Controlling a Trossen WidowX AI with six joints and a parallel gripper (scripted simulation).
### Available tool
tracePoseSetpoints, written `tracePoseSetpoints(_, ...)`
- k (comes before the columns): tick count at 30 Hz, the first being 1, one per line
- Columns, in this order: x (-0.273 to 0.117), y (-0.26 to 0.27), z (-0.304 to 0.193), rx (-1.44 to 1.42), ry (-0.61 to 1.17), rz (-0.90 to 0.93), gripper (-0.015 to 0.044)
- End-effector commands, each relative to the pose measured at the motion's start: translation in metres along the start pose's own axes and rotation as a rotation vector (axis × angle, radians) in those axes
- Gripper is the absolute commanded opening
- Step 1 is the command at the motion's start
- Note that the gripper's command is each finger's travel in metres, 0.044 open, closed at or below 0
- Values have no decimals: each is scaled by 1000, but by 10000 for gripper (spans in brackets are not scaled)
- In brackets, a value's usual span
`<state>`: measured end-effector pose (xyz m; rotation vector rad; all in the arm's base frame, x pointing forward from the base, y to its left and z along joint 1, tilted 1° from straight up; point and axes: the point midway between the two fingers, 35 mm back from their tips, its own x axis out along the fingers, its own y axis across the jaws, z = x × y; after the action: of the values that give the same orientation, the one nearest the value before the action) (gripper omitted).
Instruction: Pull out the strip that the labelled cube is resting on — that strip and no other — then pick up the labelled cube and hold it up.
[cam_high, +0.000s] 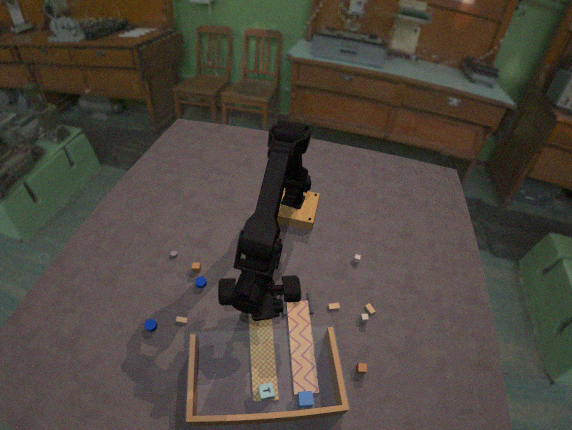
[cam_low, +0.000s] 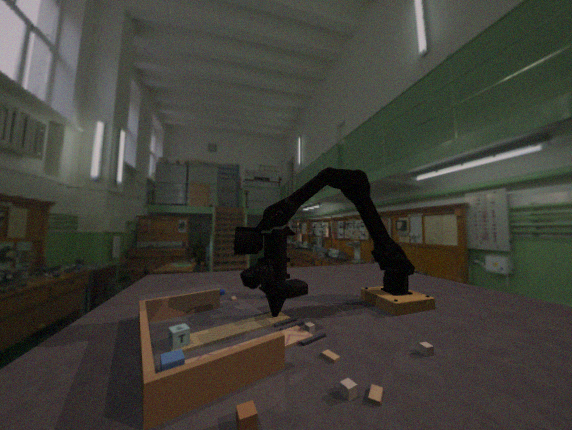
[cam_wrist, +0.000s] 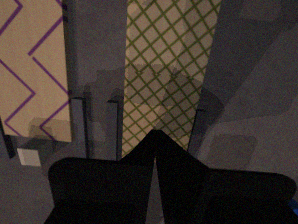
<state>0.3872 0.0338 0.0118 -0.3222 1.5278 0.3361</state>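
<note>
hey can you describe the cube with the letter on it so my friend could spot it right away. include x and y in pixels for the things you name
Find the wooden frame (cam_high: 267, 415) (cam_low: 212, 382) on the table. Inside, near its long wall, look at the end of the crisscross-patterned strip (cam_high: 263, 350) (cam_low: 225, 332) (cam_wrist: 165, 65). The cube (cam_high: 266, 391) (cam_low: 179, 336) there is pale teal with a dark T, unlike the plain blue block (cam_high: 305, 398) (cam_low: 172, 359) nearby.
</note>
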Motion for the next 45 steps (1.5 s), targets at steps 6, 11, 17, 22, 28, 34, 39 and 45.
tracePoseSetpoints(6,1,-1,0,-1,2,-4,0)
tracePoseSetpoints(11,2,-1,0,-1,2,-4,0)
tracePoseSetpoints(17,2,-1,0,-1,2,-4,0)
tracePoseSetpoints(22,3,-1,0,-1,2,-4,0)
tracePoseSetpoints(28,4,-1,0,-1,2,-4,0)
tracePoseSetpoints(34,4,-1,0,-1,2,-4,0)
tracePoseSetpoints(39,5,-1,0,-1,2,-4,0)
tracePoseSetpoints(45,5,-1,-1,-1,2,-4,0)
